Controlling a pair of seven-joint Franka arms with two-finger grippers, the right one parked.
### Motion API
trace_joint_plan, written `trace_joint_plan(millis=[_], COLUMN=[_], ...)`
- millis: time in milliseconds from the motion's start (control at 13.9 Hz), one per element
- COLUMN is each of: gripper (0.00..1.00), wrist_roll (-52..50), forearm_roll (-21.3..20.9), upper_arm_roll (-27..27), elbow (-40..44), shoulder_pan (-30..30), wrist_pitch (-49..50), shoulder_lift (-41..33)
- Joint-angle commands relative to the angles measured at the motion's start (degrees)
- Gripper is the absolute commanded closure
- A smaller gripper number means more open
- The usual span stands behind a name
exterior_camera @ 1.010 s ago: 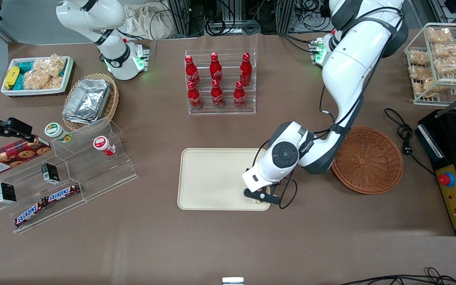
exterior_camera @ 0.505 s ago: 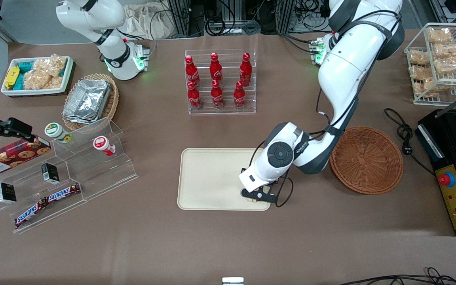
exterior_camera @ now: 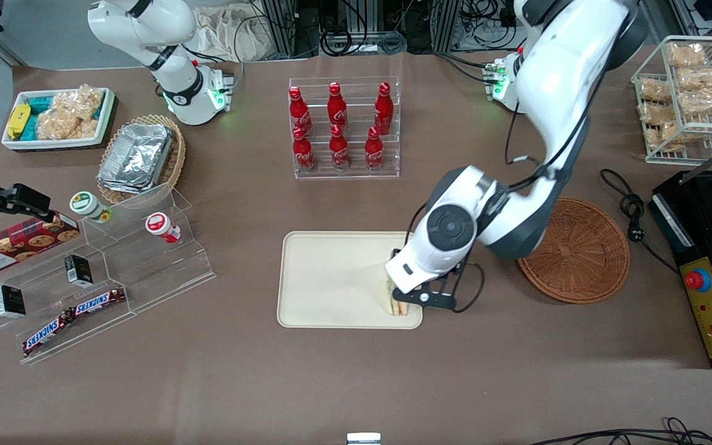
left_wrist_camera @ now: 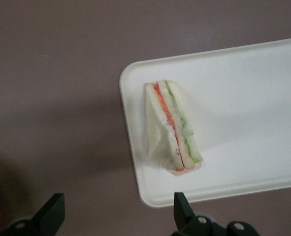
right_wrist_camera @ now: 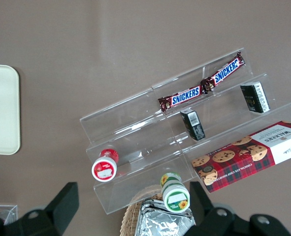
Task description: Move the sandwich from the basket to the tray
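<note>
The sandwich point(exterior_camera: 395, 303), a wrapped triangular wedge with white bread and orange and green layers, lies on the cream tray point(exterior_camera: 331, 278) in its corner nearest the front camera, toward the working arm's end. It also shows in the left wrist view point(left_wrist_camera: 172, 128) on the tray point(left_wrist_camera: 243, 98). My left gripper point(exterior_camera: 421, 295) hangs above that corner, open and empty, clear of the sandwich; its two fingers point(left_wrist_camera: 182, 209) stand wide apart point(left_wrist_camera: 116, 212). The round reddish-brown basket point(exterior_camera: 574, 249) sits beside the tray, toward the working arm's end, with nothing in it.
A rack of red bottles point(exterior_camera: 343, 127) stands farther from the camera than the tray. An acrylic stepped shelf point(exterior_camera: 109, 272) with snacks, a foil-container basket point(exterior_camera: 139, 157) and a white snack bin point(exterior_camera: 59, 117) lie toward the parked arm's end. A wire rack point(exterior_camera: 690, 93) and black appliance point(exterior_camera: 711, 259) lie toward the working arm's.
My gripper has let go of the sandwich and risen off the tray, shifting a little toward the basket. The sandwich now lies uncovered on the tray's corner.
</note>
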State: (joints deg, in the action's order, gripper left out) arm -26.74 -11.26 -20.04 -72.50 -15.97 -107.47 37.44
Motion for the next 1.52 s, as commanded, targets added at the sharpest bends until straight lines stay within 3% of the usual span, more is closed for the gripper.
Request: trace_joint_plan(millis=[0,144,433,722,1443], gripper=[0.01,0.01,0.01,0.01,0.01], wrist_roll=[-0.4,1.8,16.6,18.0,23.1], forearm_roll=[-0.5,-0.9,-0.8,0.3,1.1], upper_arm_roll=[0.3,0.3,0.3,0.3,3.9], elbow=[-2.1,-2.1,-2.1,-2.4,-2.4], shoulder_pan=[4.6,7.3,14.9,21.6,24.6], wrist_pitch=[3.9,7.7,16.4,17.1,19.3], shoulder_lift=[-8.0,-11.6,-17.9,-21.7,-24.1])
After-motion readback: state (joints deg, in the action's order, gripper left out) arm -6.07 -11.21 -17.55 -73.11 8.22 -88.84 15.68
